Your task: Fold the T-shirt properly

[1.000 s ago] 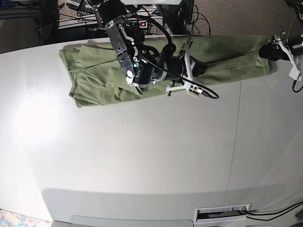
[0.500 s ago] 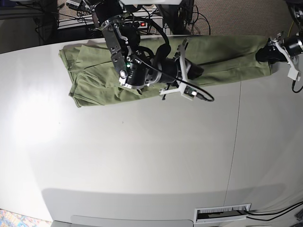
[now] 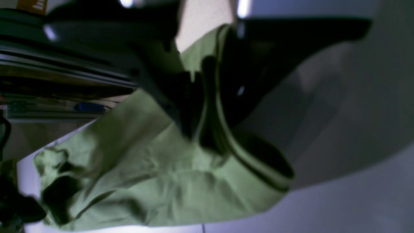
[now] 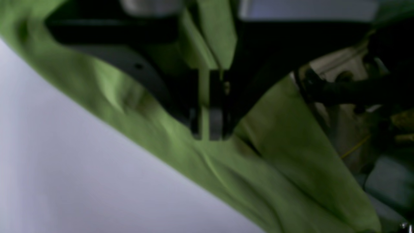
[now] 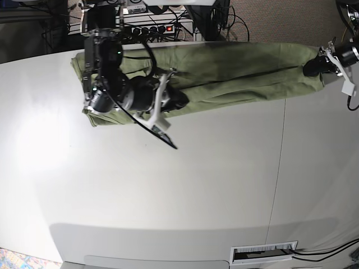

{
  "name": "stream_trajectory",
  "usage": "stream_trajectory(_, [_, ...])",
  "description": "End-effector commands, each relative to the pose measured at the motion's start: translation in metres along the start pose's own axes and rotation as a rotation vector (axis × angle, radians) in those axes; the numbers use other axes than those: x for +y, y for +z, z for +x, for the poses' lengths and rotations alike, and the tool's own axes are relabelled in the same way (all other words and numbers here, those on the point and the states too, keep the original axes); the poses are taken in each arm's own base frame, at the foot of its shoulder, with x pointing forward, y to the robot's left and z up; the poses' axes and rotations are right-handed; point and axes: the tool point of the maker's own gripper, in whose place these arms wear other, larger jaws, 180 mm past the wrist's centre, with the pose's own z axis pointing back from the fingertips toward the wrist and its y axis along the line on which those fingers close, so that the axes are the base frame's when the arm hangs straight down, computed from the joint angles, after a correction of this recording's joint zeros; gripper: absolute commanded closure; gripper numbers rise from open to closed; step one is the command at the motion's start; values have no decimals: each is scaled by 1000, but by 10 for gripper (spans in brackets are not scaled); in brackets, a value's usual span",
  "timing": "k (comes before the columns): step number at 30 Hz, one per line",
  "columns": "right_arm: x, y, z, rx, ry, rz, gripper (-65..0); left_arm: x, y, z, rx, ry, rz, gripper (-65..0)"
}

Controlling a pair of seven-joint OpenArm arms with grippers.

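**Left gripper pinching the T-shirt on the far side of the table**

Base view: the T-shirt lies stretched in a long band along the far edge of the white table, running from the left side almost to the right edge. The right gripper sits low over the cloth at the left half of the band, its arm covering part of the shirt there. The left gripper is at the shirt's right end, touching the cloth.

Left wrist view: the left gripper has its dark jaws closed together on a hemmed edge of the T-shirt, a fold of green cloth caught between them. The rest of the shirt spreads wrinkled over the table.

Right wrist view: the right gripper is shut and empty over the T-shirt, the cloth lying beyond its fingertips. The picture is blurred. The pale table lies beside the shirt.
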Motion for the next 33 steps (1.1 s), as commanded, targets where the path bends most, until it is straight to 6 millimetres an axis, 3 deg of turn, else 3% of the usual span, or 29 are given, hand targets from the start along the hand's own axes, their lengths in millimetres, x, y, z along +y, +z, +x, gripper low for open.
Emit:
stream_trajectory(1, [1, 8, 13, -56, 17, 13, -53, -2, 8, 17, -31, -31, -6, 0])
stream_trajectory(7, [-17, 26, -11, 16, 18, -30, -53, -6, 7, 43, -65, -80, -18, 0])
stream_trajectory(14, [-16, 28, -29, 52, -2, -27, -53, -21, 2, 70, -84, -123, -81, 0])
stream_trajectory(25, [-20, 27, -51, 125, -11, -72, 0, -22, 1, 68, -55, -136, -81, 0])
stream_trajectory(33, [-50, 36, -80, 271, 29, -252, 0, -22, 1, 68, -54, -136, -81, 0])
